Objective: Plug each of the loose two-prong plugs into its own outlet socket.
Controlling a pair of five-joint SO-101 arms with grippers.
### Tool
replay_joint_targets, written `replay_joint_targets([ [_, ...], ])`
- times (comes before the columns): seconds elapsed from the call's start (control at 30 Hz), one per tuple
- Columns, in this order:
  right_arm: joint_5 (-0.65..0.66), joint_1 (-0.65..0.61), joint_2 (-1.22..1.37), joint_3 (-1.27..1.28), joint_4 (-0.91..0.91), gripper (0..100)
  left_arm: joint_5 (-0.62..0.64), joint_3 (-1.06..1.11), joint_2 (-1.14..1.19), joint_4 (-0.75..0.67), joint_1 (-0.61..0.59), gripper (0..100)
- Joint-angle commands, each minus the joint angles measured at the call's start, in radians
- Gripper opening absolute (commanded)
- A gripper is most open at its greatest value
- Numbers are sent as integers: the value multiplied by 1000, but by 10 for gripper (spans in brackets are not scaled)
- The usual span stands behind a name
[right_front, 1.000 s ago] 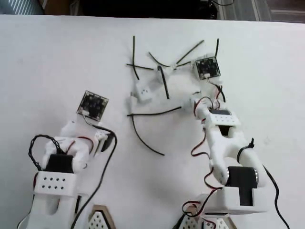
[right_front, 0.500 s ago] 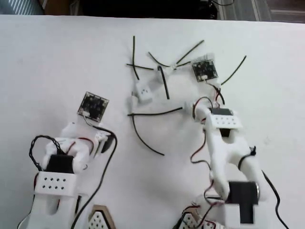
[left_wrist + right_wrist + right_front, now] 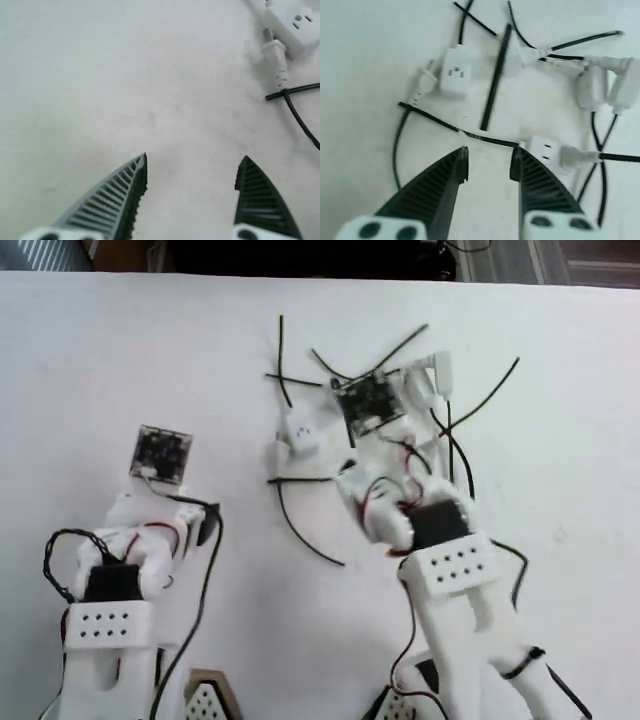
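The right gripper (image 3: pixel 489 167) hangs empty, jaws narrowly apart, just short of a black cord (image 3: pixel 430 118). Beyond the cord lies a white socket (image 3: pixel 454 75) with a loose plug (image 3: pixel 421 85) just beside it. The left gripper (image 3: pixel 192 175) gapes wide over the table (image 3: pixel 100 75), well apart from that plug.

A: Table (image 3: pixel 100 75)?
B: Matt, smooth, a few faint smudges.
A: Socket (image 3: pixel 454 75), plug (image 3: pixel 421 86)?
B: Both smooth moulded plastic, slight sheen.
A: Cord (image 3: pixel 495 75)?
B: Matt, rubbery-looking sheath.
A: Left gripper (image 3: pixel 192 167), right gripper (image 3: pixel 489 157)?
B: Hard matt plastic, ribbed inner faces.
A: Arm shell (image 3: pixel 455 565)?
B: Smooth plastic, matt, row of small holes.
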Motion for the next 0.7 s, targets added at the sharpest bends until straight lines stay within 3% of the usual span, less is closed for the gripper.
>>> replay_joint_targets([
  [0.0, -54, -122, 107, -52, -81, 133, 37, -28, -19, -21, -44, 282],
  [0.17, -172, -202, 372, -144, -214, 133, 51, -28, -19, -21, -53, 283],
  [0.4, -344, -206, 753, -465, -222, 132, 49, -28, -19, -21, -53, 283],
  [0.67, -359, -219, 1012, -635, -220, 131, 46, -26, -19, -21, -51, 283],
])
